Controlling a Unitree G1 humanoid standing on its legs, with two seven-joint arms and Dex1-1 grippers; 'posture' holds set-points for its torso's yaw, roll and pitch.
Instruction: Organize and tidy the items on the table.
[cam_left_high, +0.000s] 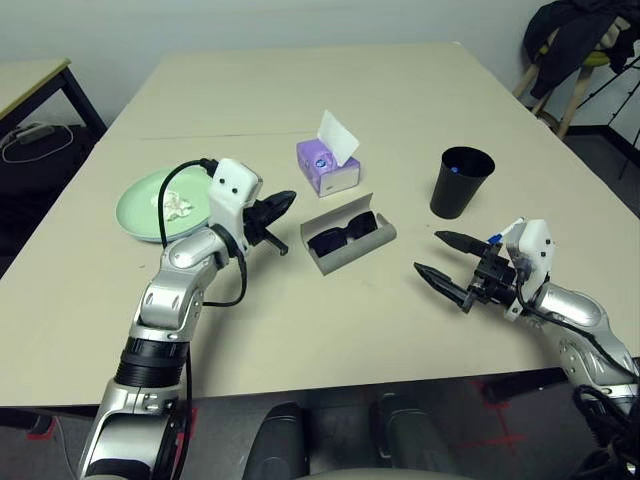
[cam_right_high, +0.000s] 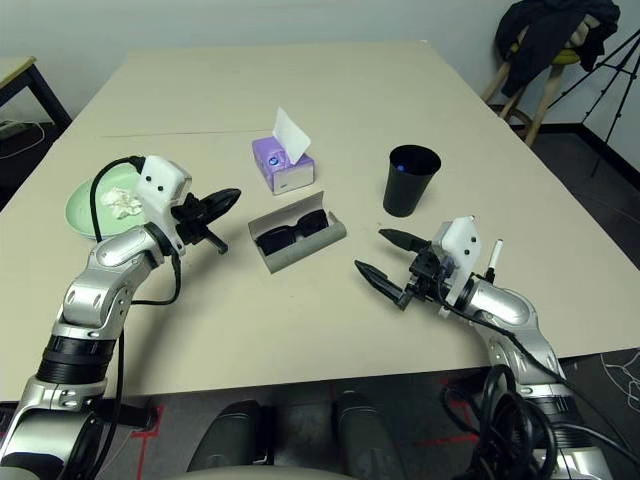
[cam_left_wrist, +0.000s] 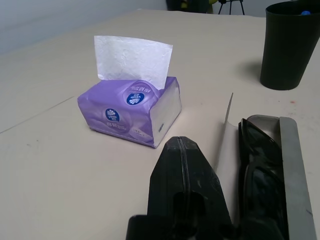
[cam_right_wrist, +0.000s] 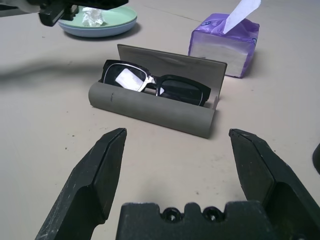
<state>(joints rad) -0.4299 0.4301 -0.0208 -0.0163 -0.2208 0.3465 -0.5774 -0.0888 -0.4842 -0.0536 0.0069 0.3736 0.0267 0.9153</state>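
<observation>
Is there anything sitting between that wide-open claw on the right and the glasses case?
Nothing visible. The right gripper stands open facing the grey glasses case, with bare table between them. The purple tissue box lies beyond the case, and the black cup off to the side.

I see a smooth, matt beige table. The purple tissue box is a soft, glossy plastic-film pack with a thin white paper sheet standing from it. The grey glasses case looks matt. The black sunglasses have glossy lenses in a plastic frame. The black cup appears matt plastic. My forearms show brushed silver metal.
</observation>
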